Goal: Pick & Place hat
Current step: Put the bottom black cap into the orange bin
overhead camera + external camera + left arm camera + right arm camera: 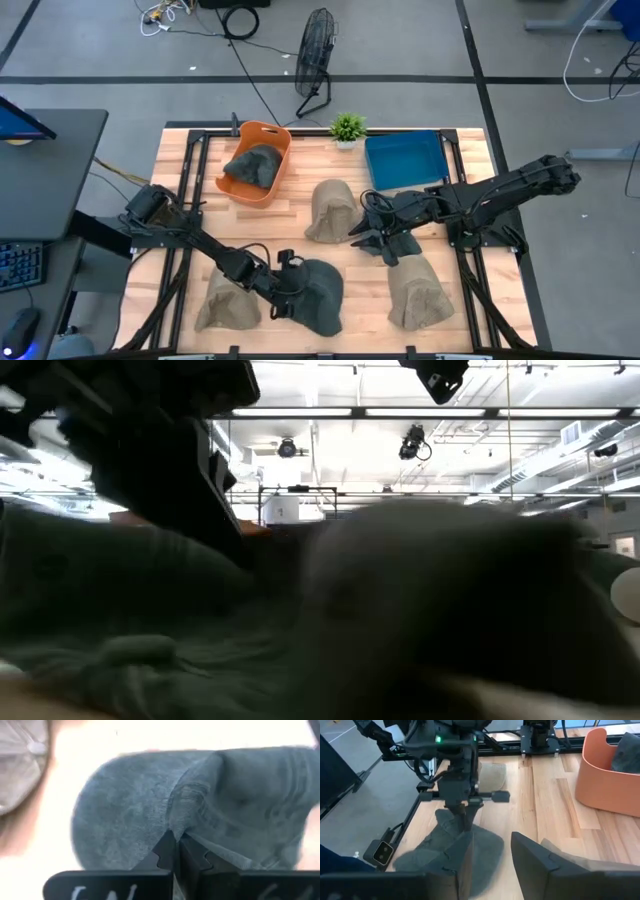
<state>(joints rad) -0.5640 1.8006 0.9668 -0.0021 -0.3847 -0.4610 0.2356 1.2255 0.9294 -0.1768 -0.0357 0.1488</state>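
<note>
Fingers of my left gripper [176,851] pinch a fold of the dark grey hat [318,290]; right gripper [372,243] hovers spread over the table [310,195].

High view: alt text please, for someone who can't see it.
Seen from above, the left gripper has its jaws shut on a dark grey hat at the near edge of a wooden table, while the right gripper hovers open between two tan hats. Farther back sit an orange bin holding another dark hat, and a blue tray.
</note>
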